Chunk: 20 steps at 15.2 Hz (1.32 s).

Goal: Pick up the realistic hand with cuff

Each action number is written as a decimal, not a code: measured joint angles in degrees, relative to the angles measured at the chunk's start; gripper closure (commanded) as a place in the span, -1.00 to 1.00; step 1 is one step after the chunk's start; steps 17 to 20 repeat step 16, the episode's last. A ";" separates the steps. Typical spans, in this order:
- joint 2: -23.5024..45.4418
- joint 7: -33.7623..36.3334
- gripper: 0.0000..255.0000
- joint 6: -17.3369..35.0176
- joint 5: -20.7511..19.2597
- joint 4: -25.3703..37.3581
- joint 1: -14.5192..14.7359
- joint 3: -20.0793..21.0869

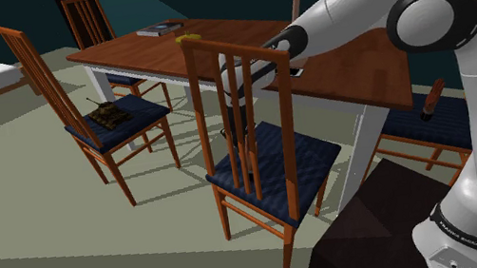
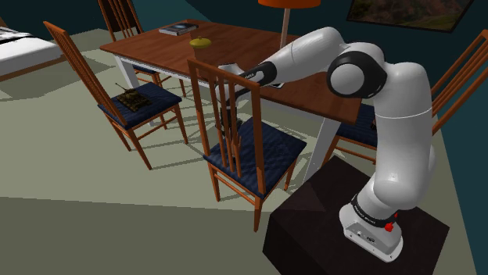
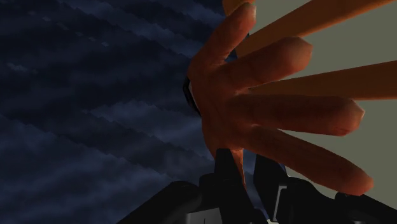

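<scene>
Two black fingers (image 3: 222,170) of the tool (image 3: 242,164) pinch narrowly on one digit of the hand (image 3: 254,108), which spreads just ahead of them over a blue cushion (image 3: 95,95). Its skin is reddish-orange, with a dark cuff (image 3: 189,92) barely showing at the wrist. In the shoulder view a chair back (image 1: 234,47) hides most of the tool.

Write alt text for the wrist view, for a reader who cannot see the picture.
A reddish-brown lifelike hand, digits spread wide, is clasped at its lower edge by the black gripper. Behind it lies a dark blue seat cushion. On the hand's other side, wooden chair slats cross a pale floor.
</scene>
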 measured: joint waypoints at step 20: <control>-5.04 1.22 1.00 -8.91 0.18 3.62 -0.17 0.34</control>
